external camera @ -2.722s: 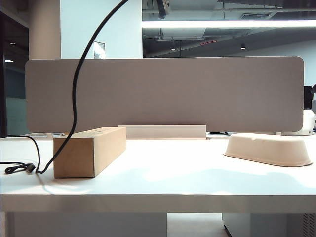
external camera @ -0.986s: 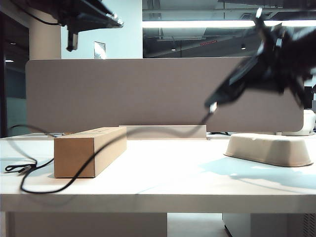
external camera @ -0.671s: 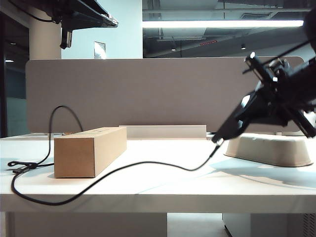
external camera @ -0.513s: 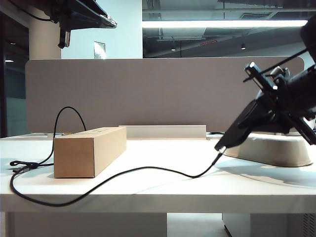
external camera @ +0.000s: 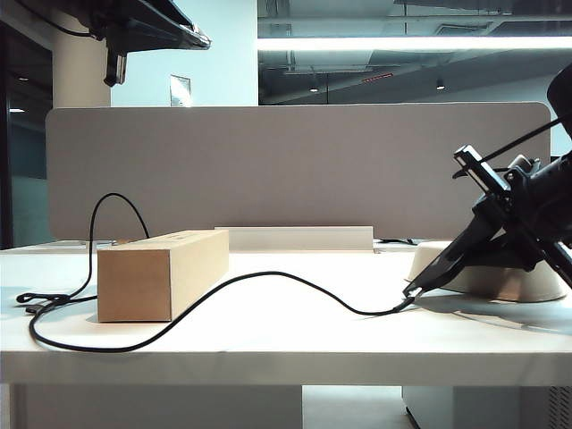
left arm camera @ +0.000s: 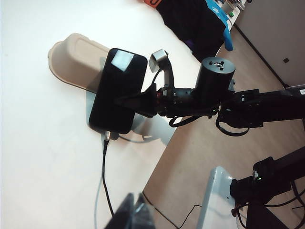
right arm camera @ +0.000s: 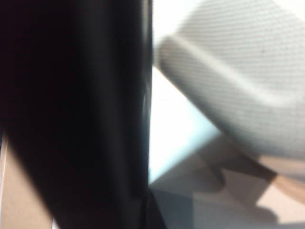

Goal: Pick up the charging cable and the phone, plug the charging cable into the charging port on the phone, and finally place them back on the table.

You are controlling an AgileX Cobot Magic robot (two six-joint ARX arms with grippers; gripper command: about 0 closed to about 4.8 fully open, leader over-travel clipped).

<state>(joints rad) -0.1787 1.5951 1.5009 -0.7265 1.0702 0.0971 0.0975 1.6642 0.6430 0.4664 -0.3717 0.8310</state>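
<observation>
The phone [external camera: 450, 261] is a glossy black slab, and my right gripper [external camera: 497, 229] is shut on its side edge. It tilts steeply, its lower short edge just above the table [external camera: 295, 338] in front of the pulp tray. The left wrist view shows the phone [left arm camera: 116, 89] from above, with the charging cable's plug [left arm camera: 106, 137] seated in its lower edge. From there the charging cable [external camera: 268, 278] trails left across the table. The phone [right arm camera: 71, 114] fills most of the left half of the right wrist view. My left gripper [external camera: 114, 70] hangs high at the far left, shut [left arm camera: 133, 213] and empty.
A cardboard box [external camera: 162, 273] lies left of centre, and the cable loops behind and in front of it. An off-white pulp tray [external camera: 509, 284] sits at the right, behind the phone. A grey divider panel [external camera: 295, 170] closes off the back of the table.
My right gripper has come down and moved right with the phone, from above the tray to just over the table. The cable has gone slack and settled on the table. The left arm has moved too.
</observation>
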